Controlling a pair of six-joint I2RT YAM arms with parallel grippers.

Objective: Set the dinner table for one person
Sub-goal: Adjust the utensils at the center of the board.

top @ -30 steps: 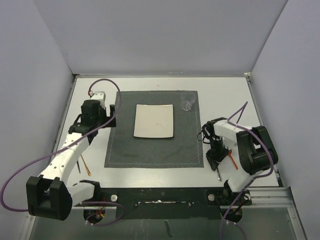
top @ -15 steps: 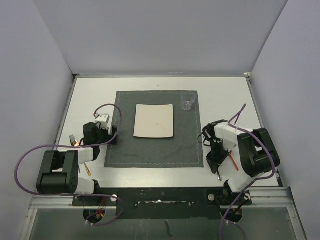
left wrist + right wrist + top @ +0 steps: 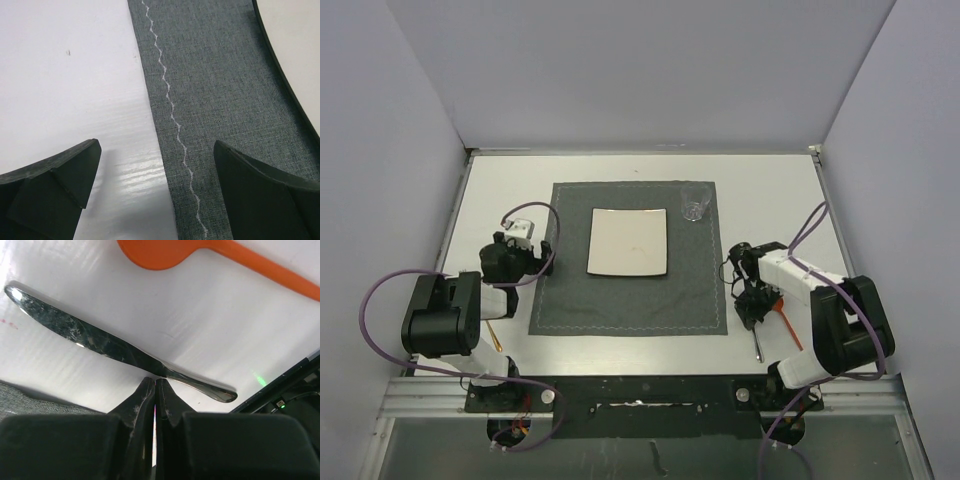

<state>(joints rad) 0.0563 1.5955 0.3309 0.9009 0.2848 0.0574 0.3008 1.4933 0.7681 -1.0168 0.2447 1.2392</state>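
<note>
Spoon [image 3: 160, 251] (handle cut off) near right hand [image 3: 154, 383].

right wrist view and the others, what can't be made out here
- Spoon: right wrist, handle cut off by frame edge.
- Knife: right wrist, contact with the shut right tool unclear.
- Glass: top view, too small to see contents.
- Plate: left wrist, mostly out of frame.
</note>
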